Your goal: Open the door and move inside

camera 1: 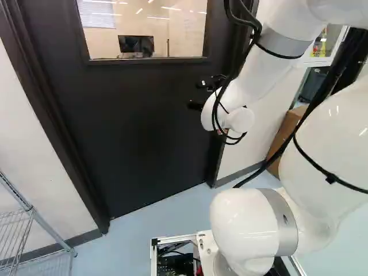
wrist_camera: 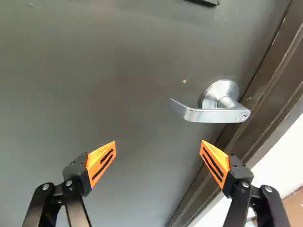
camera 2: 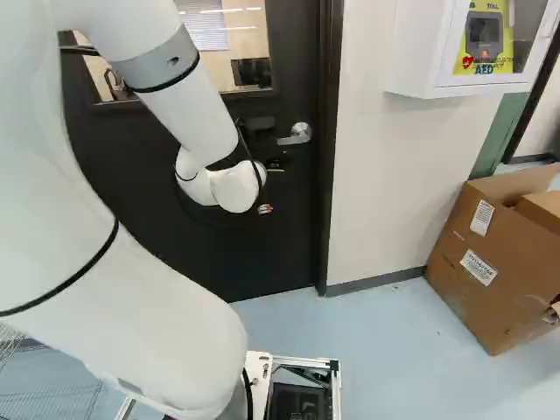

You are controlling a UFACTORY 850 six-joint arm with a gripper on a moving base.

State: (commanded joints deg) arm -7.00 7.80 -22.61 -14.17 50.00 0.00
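Metal lever (wrist_camera: pixel 213 114) on the door (wrist_camera: pixel 118 94) sits ahead of the pincer (wrist_camera: pixel 158 142), jaws apart, off-centre toward one finger (wrist_camera: pixel 215 163); straight advance could jam that finger against the lever.

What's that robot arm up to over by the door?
The arm is holding its gripper open in front of the closed door, apparently about to go for the lever handle. The handle sits ahead of the orange pads, with nothing gripped and the door not yet opened.
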